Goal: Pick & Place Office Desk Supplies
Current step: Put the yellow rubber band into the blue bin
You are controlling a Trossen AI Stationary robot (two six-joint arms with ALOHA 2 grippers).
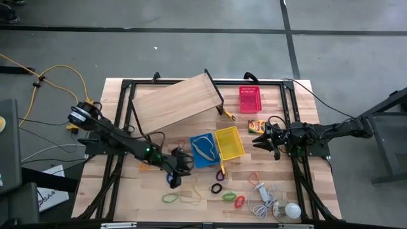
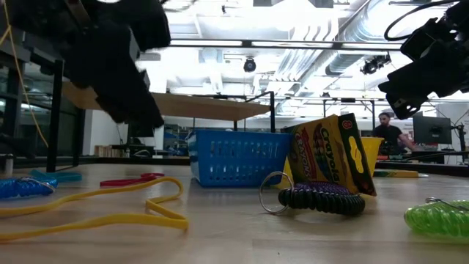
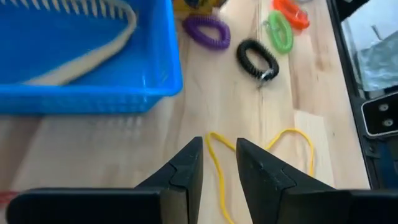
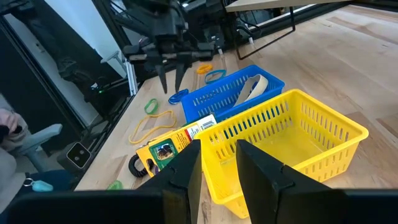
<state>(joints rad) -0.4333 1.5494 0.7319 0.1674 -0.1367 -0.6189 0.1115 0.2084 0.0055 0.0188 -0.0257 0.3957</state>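
My left gripper (image 3: 219,144) hangs open, slanting down, just above a yellow rubber band (image 3: 292,140) that lies flat on the table; the band's near strand shows in the gap between the fingers. The blue basket (image 1: 203,151), with a tan band (image 3: 87,56) inside, stands just beyond it. The yellow basket (image 1: 230,142) stands beside the blue one, and the crayon box (image 4: 174,146) leans on its wall. The red basket (image 1: 250,98) stands at the far side. My right gripper (image 1: 257,137) waits open, level, right of the yellow basket.
Purple (image 3: 208,31), black (image 3: 257,60), green (image 3: 281,30) and orange (image 3: 291,12) coil loops lie on the table near its front edge. A tilted wooden board (image 1: 175,102) stands at the far left. A white bulb with its cord (image 1: 291,210) lies at the near right.
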